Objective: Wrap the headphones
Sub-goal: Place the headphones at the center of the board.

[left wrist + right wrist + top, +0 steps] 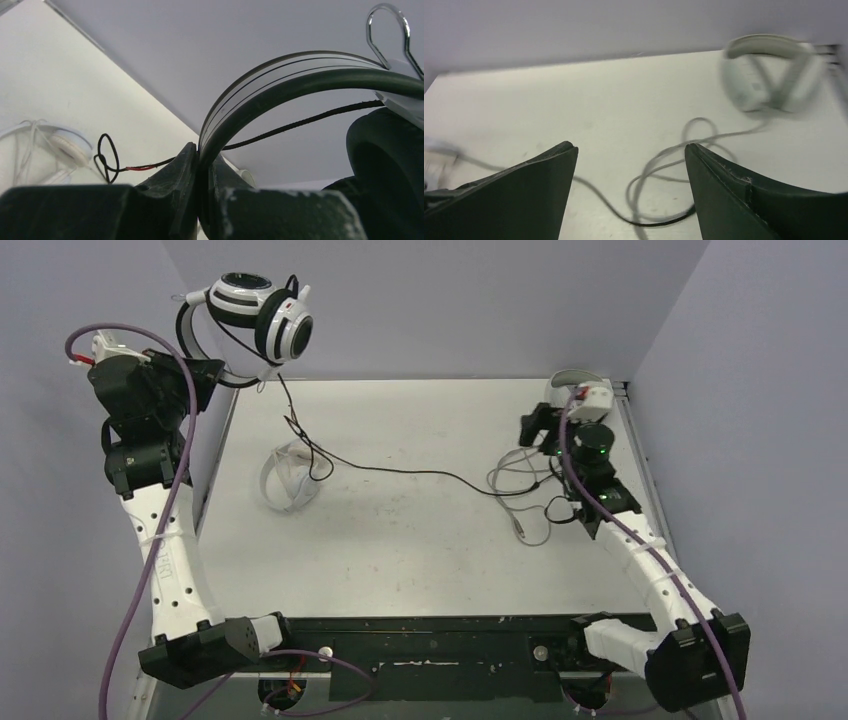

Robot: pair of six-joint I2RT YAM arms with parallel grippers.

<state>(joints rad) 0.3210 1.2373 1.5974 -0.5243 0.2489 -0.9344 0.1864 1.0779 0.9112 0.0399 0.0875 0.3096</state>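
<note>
The larger black-and-white headphones (262,315) hang in the air at the back left. My left gripper (222,375) is shut on their black headband (280,85), with the jaws pinching the band's middle (202,155). Their black cable (400,472) drops to the table and runs right toward my right gripper (532,426). The small all-white headphones (286,480) lie on the table below the raised set, also seen in the left wrist view (65,145). My right gripper (629,155) stands open above the table with nothing between its fingers.
A light grey over-ear pair (578,390) sits at the back right corner, blurred in the right wrist view (769,75). Its grey cable (659,160) lies in loose loops under my right gripper, crossing the black cable's end (664,223). Purple walls close the back and sides.
</note>
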